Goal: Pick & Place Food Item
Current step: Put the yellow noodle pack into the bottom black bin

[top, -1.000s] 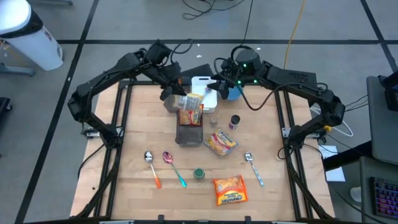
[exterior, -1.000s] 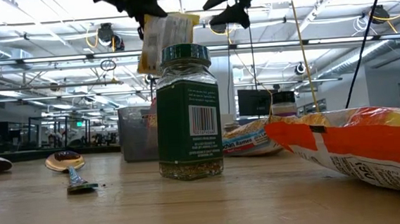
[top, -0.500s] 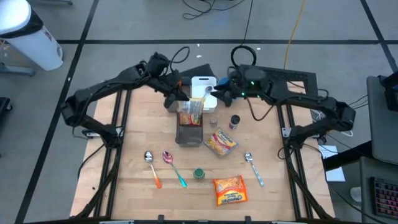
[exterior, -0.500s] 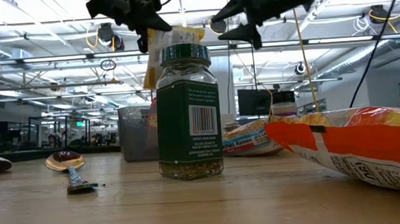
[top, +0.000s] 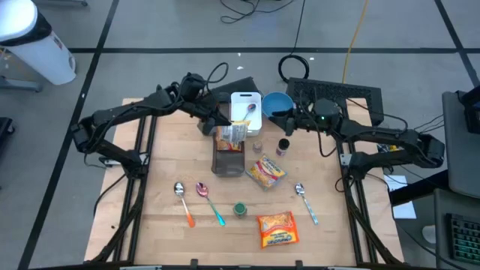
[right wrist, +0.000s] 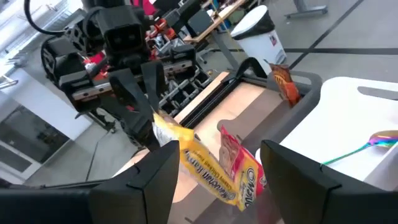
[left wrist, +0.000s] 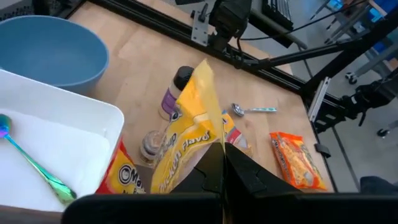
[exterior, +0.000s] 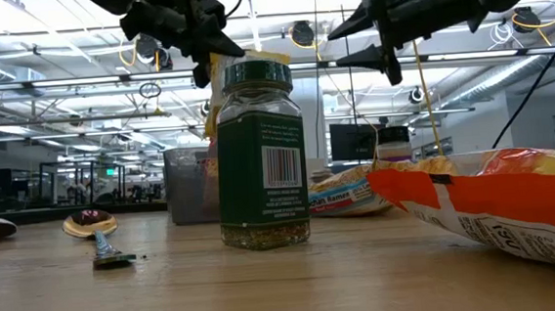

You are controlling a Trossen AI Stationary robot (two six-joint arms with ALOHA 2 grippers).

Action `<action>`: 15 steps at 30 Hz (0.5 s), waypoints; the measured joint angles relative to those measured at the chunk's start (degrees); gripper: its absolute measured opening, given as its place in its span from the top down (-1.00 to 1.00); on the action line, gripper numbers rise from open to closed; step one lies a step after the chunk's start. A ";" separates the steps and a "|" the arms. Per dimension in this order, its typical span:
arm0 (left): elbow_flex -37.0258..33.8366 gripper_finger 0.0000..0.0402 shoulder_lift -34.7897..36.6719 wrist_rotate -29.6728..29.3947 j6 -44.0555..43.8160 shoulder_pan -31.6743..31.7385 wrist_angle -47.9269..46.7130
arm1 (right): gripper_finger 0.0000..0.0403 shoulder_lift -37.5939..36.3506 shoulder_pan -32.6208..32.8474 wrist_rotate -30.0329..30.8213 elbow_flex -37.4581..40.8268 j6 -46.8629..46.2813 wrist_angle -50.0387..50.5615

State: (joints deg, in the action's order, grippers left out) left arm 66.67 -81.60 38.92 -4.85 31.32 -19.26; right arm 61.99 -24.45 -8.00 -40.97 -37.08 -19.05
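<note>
Jaws of left gripper (left wrist: 222, 163) pinch yellow food packet (left wrist: 189, 146) above grey bin (top: 229, 160); right gripper (right wrist: 217, 171) gapes empty. Thin-edge hold risks slipping outside bin.

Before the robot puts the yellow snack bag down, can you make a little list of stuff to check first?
1. Left hand shut on the yellow packet: ok.
2. Packet is over the grey bin: ok.
3. Room left in the bin beside the packets already in it: cannot tell.
4. Right hand open, empty and off to the side near the blue bowl: ok.
5. White tray holding a spoon stays out of the way: ok.
</note>
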 joint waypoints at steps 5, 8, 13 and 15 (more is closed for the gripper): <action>0.00 1.00 0.00 -0.02 0.13 0.04 -0.78 | -0.07 -0.41 0.58 0.58 0.11 0.50 -0.02; 0.00 1.00 0.00 -0.02 0.95 0.04 -0.90 | -0.06 -0.37 0.57 0.71 0.11 0.60 0.04; 0.00 1.00 -0.87 -0.07 1.72 1.30 -3.02 | -0.07 -0.36 0.57 0.68 0.11 0.66 0.02; -0.04 1.00 -0.94 -0.17 1.74 1.54 -3.36 | -0.06 -0.38 0.57 0.54 0.11 0.64 0.02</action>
State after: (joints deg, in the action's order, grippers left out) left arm 66.63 -82.54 38.75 -3.11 32.86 -22.62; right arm 61.60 -23.88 -7.46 -40.86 -36.44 -19.03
